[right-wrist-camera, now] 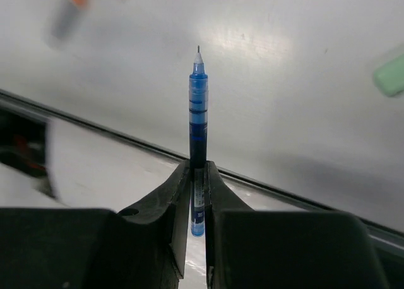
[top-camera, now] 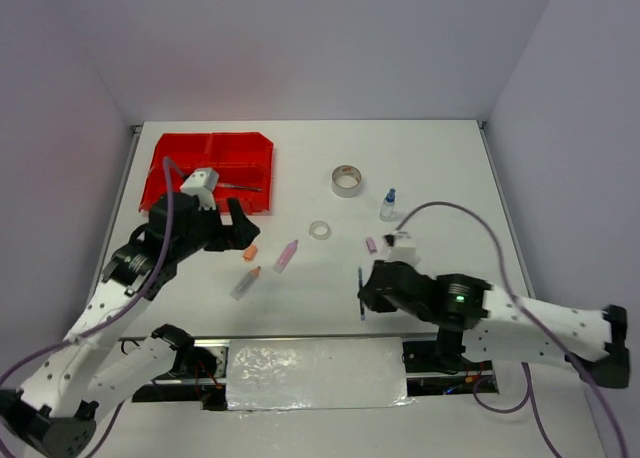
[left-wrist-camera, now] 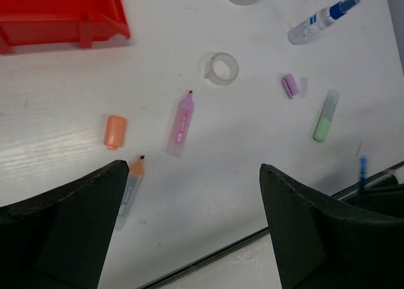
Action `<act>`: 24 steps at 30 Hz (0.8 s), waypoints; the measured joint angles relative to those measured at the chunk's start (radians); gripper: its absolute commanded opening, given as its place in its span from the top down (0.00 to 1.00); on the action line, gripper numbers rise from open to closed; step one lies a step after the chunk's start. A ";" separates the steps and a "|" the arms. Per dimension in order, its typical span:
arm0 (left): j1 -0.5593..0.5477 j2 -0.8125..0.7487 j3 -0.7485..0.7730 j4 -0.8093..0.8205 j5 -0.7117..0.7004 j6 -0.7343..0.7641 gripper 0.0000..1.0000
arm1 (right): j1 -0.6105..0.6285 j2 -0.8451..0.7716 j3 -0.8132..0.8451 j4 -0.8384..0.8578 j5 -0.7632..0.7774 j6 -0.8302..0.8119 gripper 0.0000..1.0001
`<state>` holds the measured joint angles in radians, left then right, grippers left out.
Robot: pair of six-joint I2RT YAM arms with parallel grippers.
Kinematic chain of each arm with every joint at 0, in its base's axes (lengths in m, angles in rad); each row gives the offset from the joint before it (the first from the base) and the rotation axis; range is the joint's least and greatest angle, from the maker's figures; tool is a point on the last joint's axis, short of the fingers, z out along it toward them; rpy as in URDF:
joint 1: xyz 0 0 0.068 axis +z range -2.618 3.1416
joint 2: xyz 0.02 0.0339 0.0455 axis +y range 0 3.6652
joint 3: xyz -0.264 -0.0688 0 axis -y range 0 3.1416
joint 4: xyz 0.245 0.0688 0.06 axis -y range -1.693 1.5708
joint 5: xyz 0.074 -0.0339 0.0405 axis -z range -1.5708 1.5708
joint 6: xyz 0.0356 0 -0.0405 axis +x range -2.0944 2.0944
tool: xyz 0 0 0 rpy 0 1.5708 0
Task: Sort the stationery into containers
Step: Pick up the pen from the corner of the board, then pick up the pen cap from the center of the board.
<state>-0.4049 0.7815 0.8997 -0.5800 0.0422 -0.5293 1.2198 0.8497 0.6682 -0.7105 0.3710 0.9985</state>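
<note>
My right gripper [right-wrist-camera: 198, 169] is shut on a thin dark-blue pen [right-wrist-camera: 198, 106], tip pointing away, near the table's front edge [top-camera: 361, 293]. My left gripper [left-wrist-camera: 194, 168] hangs open with nothing between its fingers, just in front of the red tray [top-camera: 210, 163], which holds another pen [top-camera: 241, 187]. Loose on the table lie a pink marker [left-wrist-camera: 180, 126], an orange-tipped marker [left-wrist-camera: 129, 188], an orange cap [left-wrist-camera: 115, 131], a clear tape ring [left-wrist-camera: 222, 68], a purple piece [left-wrist-camera: 290, 85], a green marker [left-wrist-camera: 326, 117], a blue-capped bottle [left-wrist-camera: 319, 23] and a grey tape roll [top-camera: 347, 180].
The table's front edge has a metal rail and a foil-covered plate [top-camera: 315, 373] between the arm bases. Grey walls close in the table at the left, back and right. The right arm's cable [top-camera: 450, 210] loops over the table beside the bottle.
</note>
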 measured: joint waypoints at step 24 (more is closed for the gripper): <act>-0.602 1.338 0.910 0.299 -0.276 0.002 0.43 | 0.000 -0.436 0.513 -0.609 0.454 0.264 1.00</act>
<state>-1.0073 2.1197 1.8099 -0.2810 -0.2337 -0.5270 1.2198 0.4133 1.1812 -1.3193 0.8249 1.2629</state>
